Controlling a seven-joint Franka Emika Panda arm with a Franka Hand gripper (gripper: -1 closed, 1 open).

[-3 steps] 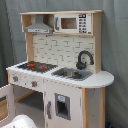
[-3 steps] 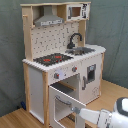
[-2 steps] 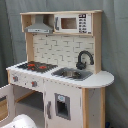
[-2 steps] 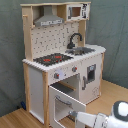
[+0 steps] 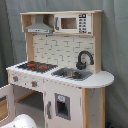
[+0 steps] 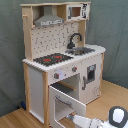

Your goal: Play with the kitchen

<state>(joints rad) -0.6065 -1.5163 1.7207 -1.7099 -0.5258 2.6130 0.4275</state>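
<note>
The kitchen (image 5: 60, 75) (image 6: 60, 55) is a tall white and light-wood toy unit that appears in both exterior views. Its black-red hob (image 5: 35, 65) (image 6: 52, 59) lies beside the grey sink (image 5: 72, 74) (image 6: 82, 51) with a black tap (image 5: 84, 59) (image 6: 75, 39). The oven door (image 6: 67, 105) (image 5: 5, 102) below the hob hangs open, swung sideways and outwards. In the second exterior view my white arm (image 6: 97, 122) reaches in low from the right. My gripper (image 6: 71, 116) is at the window of the open door.
A hood (image 5: 39, 26) and a microwave (image 5: 70, 23) sit on top, above the pegboard back (image 6: 55, 37). The narrow right cupboard door (image 5: 61, 106) is shut. A grey curtain (image 6: 112, 25) hangs behind. The floor (image 6: 112, 95) is light wood.
The oven door stays open throughout. My arm has shifted only slightly near the door's window.
</note>
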